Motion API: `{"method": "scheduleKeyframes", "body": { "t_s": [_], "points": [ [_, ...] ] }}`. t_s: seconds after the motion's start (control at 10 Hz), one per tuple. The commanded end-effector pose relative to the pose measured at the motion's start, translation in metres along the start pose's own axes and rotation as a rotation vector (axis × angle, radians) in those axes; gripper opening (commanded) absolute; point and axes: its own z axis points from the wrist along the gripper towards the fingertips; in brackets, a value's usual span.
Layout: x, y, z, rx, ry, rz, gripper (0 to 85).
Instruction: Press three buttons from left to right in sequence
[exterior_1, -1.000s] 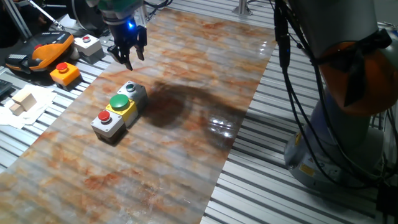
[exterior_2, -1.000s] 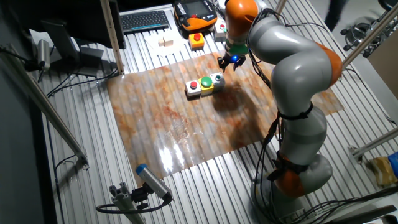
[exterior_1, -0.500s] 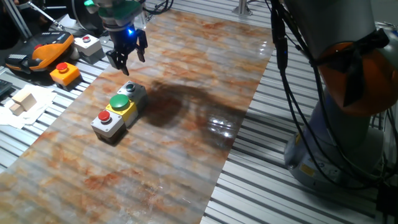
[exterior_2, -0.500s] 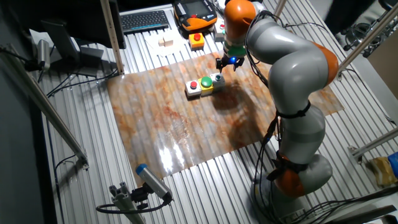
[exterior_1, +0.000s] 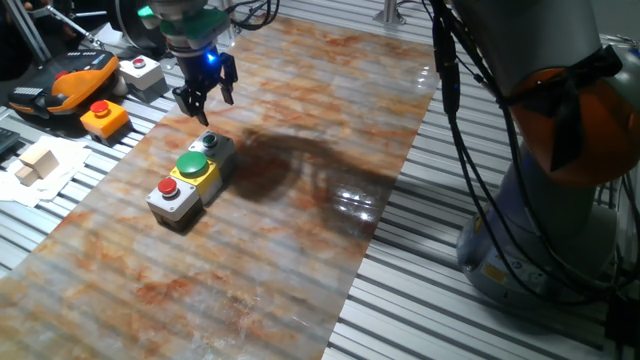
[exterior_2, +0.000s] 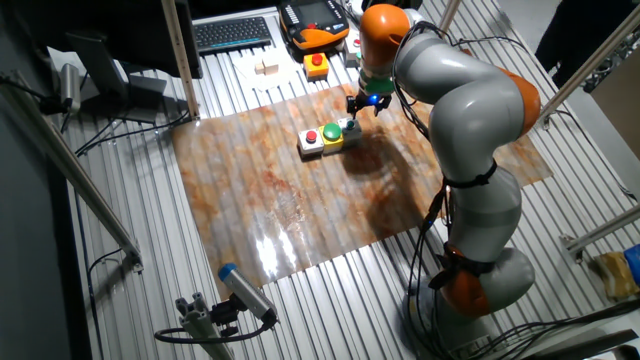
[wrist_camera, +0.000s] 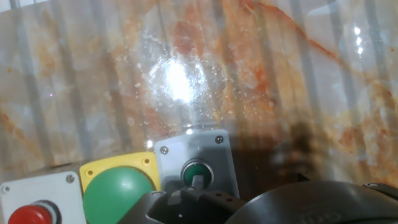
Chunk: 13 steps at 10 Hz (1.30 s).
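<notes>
The three buttons stand in a row on the marbled mat (exterior_1: 300, 230). They are a grey box with a small red button (exterior_1: 167, 188), a yellow box with a big green dome (exterior_1: 192, 165), and a grey box with a small dark-green button (exterior_1: 210, 140). My gripper (exterior_1: 212, 106) hangs just above and behind the dark-green box without touching it, and its two fingers show a gap. The other fixed view shows the gripper (exterior_2: 362, 107) beside the same end of the row (exterior_2: 350, 125). In the hand view the dark-green button (wrist_camera: 196, 173) is straight below, with the green dome (wrist_camera: 118, 196) and the red button (wrist_camera: 37, 211) to its left.
An orange box with a red button (exterior_1: 103, 118), a grey box with a red button (exterior_1: 140, 68), an orange-black pendant (exterior_1: 75, 80) and wooden blocks (exterior_1: 35, 165) lie left of the mat. My arm's base (exterior_1: 560, 220) stands at the right.
My gripper has moved a little to the left and down, closer to the dark-green end of the row. The button boxes have not moved.
</notes>
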Motion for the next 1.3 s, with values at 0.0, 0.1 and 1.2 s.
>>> {"method": "scheduleKeyframes", "body": {
  "t_s": [0.0, 0.1, 1.2],
  "points": [
    [0.000, 0.000, 0.002, 0.000, 0.000, 0.000, 68.0],
    [0.000, 0.001, 0.005, 0.000, -0.003, 0.000, 68.0],
    [-0.005, 0.002, 0.031, -0.013, -0.017, -0.001, 68.0]
  ]
}}
